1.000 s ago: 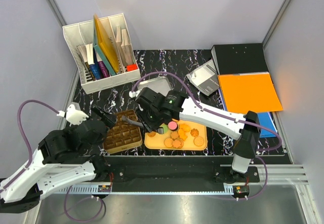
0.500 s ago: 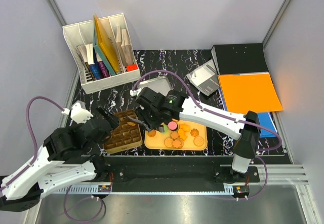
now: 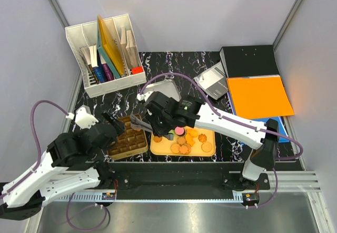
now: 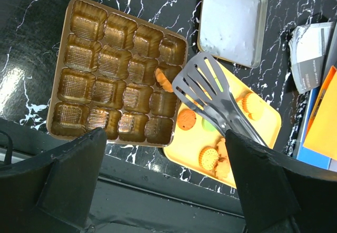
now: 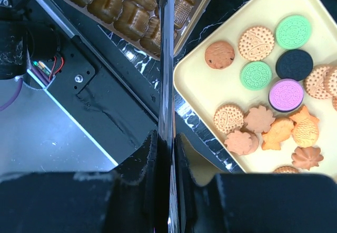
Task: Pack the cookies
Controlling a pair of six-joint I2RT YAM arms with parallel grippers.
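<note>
Several cookies point(image 5: 256, 43) lie on a yellow tray point(image 3: 208, 134): tan rounds, two green, one pink, one dark, some orange fish and flower shapes. A brown moulded tray point(image 4: 95, 96) with empty cells sits to its left, and one orange cookie point(image 4: 164, 79) lies in a cell at its right edge. My right gripper point(image 5: 167, 154) is shut on a metal slotted spatula point(image 4: 210, 96), whose blade hangs over the brown tray's right edge. My left gripper point(image 4: 174, 191) is open and empty, above the left edge of the brown tray.
A silver tray point(image 4: 231, 22) lies behind the yellow tray. A white file organiser point(image 3: 105, 54) stands at the back left. A black binder and an orange folder point(image 3: 258, 96) lie at the right, with a grey device point(image 3: 210, 80) beside them.
My right gripper has raised the spatula blade a little over the brown tray's right edge. My left arm has shifted slightly right and forward.
</note>
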